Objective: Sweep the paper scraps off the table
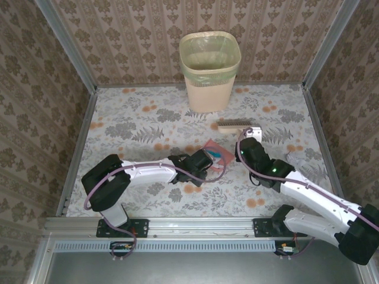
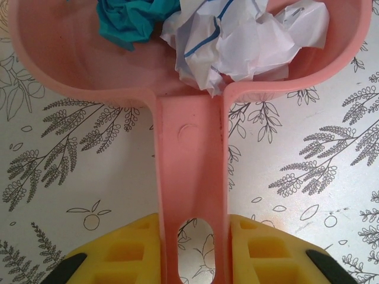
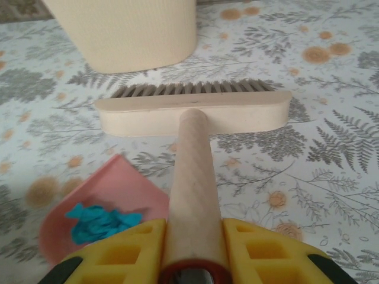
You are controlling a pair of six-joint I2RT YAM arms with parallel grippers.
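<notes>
From above, the table (image 1: 133, 121) carries a waste bin (image 1: 209, 74) at the middle of its far edge. A brush (image 1: 233, 126) lies just in front of the bin, a little toward the right edge. Its handle leads back into the right gripper (image 1: 248, 142). A pink dustpan (image 1: 212, 148) sits near the middle of the tabletop, just left of the brush, with the left gripper (image 1: 200, 161) at its near end. Paper scraps (image 1: 221, 155) show as a teal spot inside the pan.

In the left wrist view, the left gripper (image 2: 192, 251) is clamped on the dustpan's (image 2: 189, 171) flat handle. The yellow fingers (image 2: 127, 251) press against both of its sides. The pan rests on the cloth. A teal scrap (image 2: 127, 21) lies in its left half. A white scrap (image 2: 237, 41) with blue lines lies in the right half and overhangs the rear wall where the handle starts.

In the right wrist view, the right gripper (image 3: 192, 257) is closed around the brush's (image 3: 192, 112) round wooden handle. The head lies crosswise with its bristles pointing at the waste bin (image 3: 124, 29), close to it but apart. The dustpan (image 3: 118, 189) lies to the left of the handle, with the teal scrap (image 3: 100, 220) in it.
</notes>
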